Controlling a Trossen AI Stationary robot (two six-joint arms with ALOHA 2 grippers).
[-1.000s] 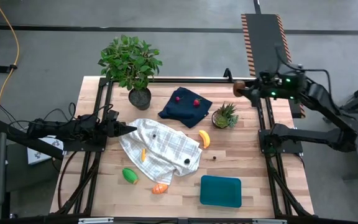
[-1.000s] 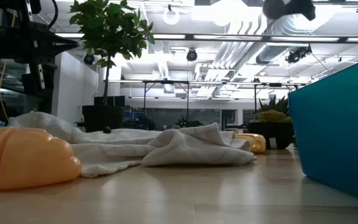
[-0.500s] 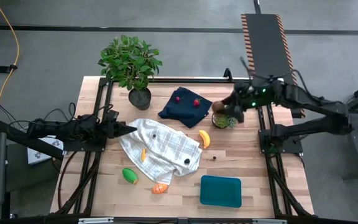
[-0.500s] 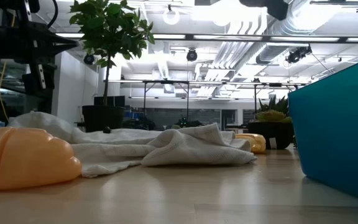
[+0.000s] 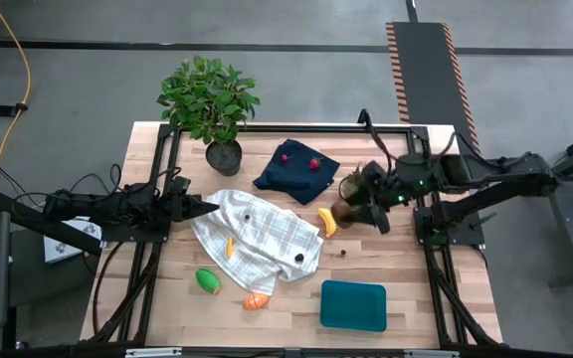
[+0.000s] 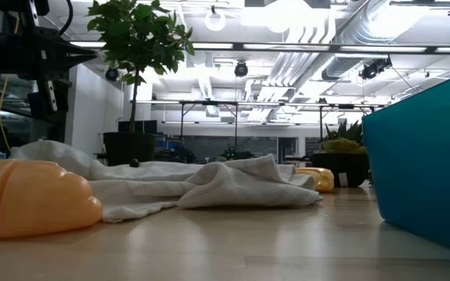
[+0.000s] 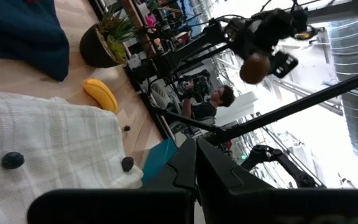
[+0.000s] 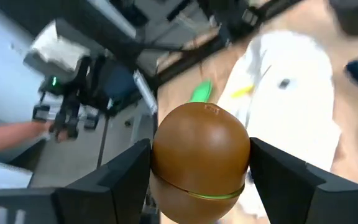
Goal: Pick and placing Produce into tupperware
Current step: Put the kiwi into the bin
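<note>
While my right gripper (image 5: 351,211) clenched the brown round one (image 8: 201,158) above the table just beside the banana (image 5: 327,222), well apart from the tupperware (image 5: 353,305), my left gripper (image 5: 207,207) sat closed over the checked cloth (image 5: 257,237)

One teal tupperware (image 5: 353,304), one banana (image 5: 327,222), two red berries (image 5: 299,160), one green piece (image 5: 208,280), one brown round piece (image 5: 343,210), two potted plants (image 5: 210,104), two cloths (image 5: 259,238).
</note>
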